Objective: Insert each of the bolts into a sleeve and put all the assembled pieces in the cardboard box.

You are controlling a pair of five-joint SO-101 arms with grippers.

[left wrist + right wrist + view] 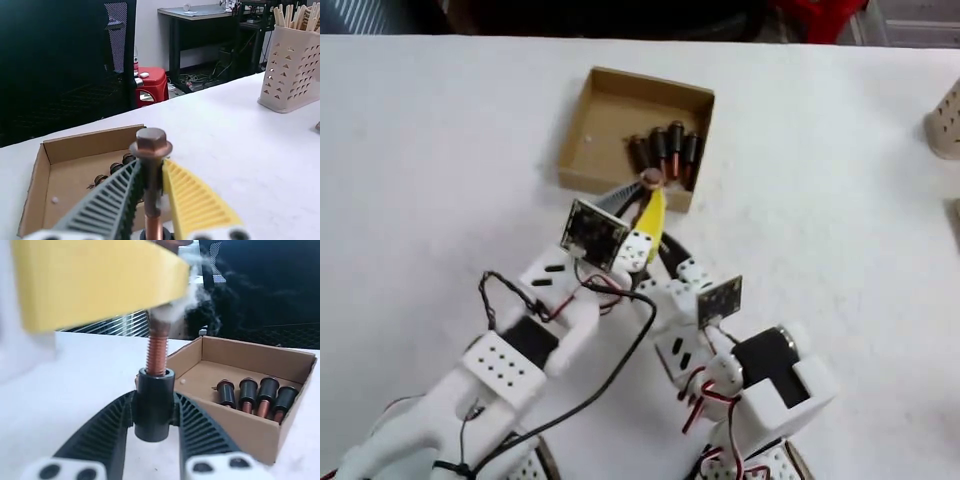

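Bolt (pixel 151 149), rigid metal and judged light but slippery on its threads, stands upright just beside the box (pixel 582 130), clamped mid-shank by the left gripper (pixel 152 170), its tip entering the stiff sleeve (pixel 154 407), which the right gripper (pixel 154 401) pinches around its wall.

Copper bolt (pixel 151 146), black sleeve (pixel 154 406), brown cardboard box (pixel 608 118), white table (pixel 820 150).

The white table (pixel 840 250) is bright and evenly lit. There are only soft, faint shadows by the arms (pixel 535 335) and inside the cardboard box (pixel 610 125). The chair (pixel 60 65) behind looks dark in both wrist views.
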